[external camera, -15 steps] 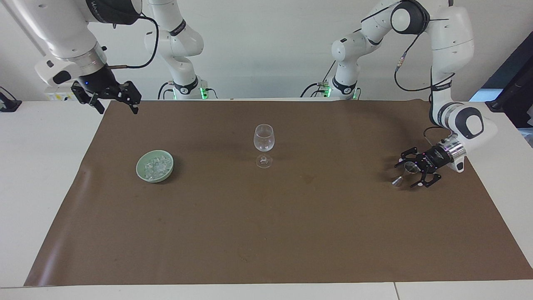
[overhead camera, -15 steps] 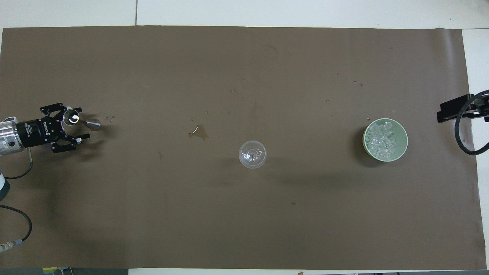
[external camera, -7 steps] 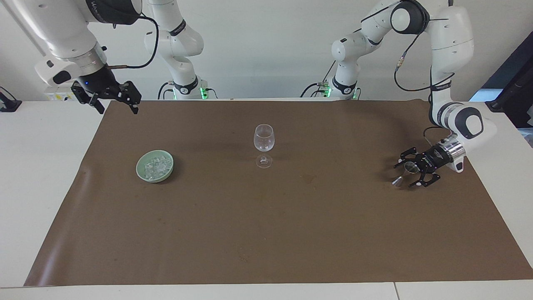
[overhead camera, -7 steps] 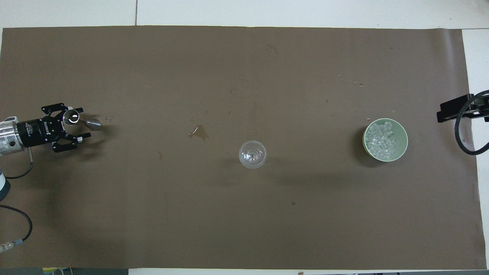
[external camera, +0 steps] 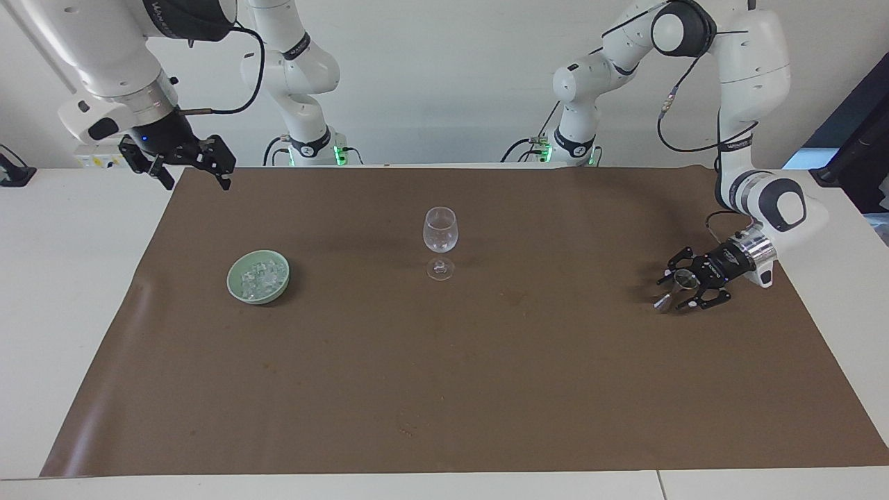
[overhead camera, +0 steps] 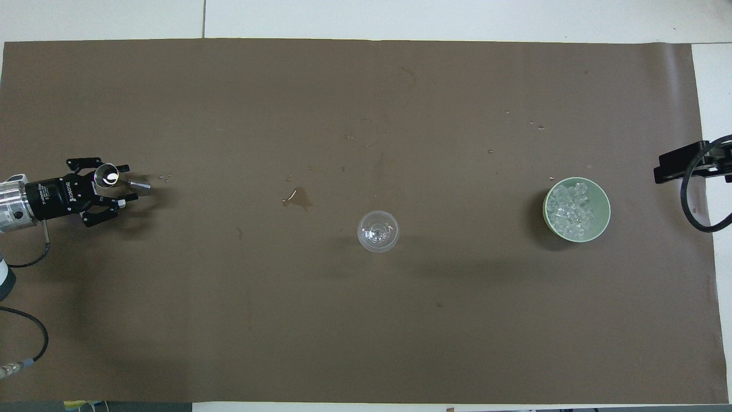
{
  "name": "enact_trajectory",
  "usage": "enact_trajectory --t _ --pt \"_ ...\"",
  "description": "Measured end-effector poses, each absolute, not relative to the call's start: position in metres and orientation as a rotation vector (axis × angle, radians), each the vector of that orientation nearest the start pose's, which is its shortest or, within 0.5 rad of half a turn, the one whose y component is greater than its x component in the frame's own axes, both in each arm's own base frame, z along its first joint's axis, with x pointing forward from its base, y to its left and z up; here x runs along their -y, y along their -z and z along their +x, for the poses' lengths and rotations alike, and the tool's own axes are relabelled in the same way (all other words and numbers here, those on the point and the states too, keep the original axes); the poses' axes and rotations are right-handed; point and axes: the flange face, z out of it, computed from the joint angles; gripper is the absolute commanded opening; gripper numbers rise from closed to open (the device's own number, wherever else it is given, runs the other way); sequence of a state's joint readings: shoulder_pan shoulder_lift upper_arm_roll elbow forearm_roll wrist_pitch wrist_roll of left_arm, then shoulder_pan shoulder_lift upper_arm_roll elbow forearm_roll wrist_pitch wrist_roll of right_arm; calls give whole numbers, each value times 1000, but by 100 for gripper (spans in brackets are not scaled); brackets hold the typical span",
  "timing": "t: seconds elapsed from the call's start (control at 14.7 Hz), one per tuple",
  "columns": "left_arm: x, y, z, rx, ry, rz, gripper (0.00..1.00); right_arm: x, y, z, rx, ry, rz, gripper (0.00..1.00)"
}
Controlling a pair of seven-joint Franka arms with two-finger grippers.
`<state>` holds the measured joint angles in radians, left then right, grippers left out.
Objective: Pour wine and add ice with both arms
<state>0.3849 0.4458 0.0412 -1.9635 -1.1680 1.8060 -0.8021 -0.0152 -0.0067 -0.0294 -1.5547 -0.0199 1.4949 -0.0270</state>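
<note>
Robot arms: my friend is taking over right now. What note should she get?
Left gripper: jaws open on either side of the metal jigger at the left arm's end of the table, not gripping yet.
Right gripper: open, raised, waiting at the right arm's end.
Wine glass: upright mid-table, no wine visible.
Ice: in the green bowl.
Done: nothing poured.
Left: grip the jigger, pour, add ice.

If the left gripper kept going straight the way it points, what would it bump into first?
Probably the small metal cup standing between its fingers; the left gripper is low around it already. Past that, only brown mat.
</note>
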Motion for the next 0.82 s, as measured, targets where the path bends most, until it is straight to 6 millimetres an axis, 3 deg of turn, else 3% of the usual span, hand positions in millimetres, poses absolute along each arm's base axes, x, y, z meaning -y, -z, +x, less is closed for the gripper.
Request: enact_trajectory --t 0.48,0.68,0.82 --pt "-163 -253 558 -1711 860 1242 0 26 -629 544 -28 -85 -3158 100" --pt "-153 -274 555 -1629 921 1260 0 22 -629 544 -17 -85 -3158 100" --pt "-140 -299 553 -1546 972 1290 0 19 -629 544 -7 -84 -3158 100"
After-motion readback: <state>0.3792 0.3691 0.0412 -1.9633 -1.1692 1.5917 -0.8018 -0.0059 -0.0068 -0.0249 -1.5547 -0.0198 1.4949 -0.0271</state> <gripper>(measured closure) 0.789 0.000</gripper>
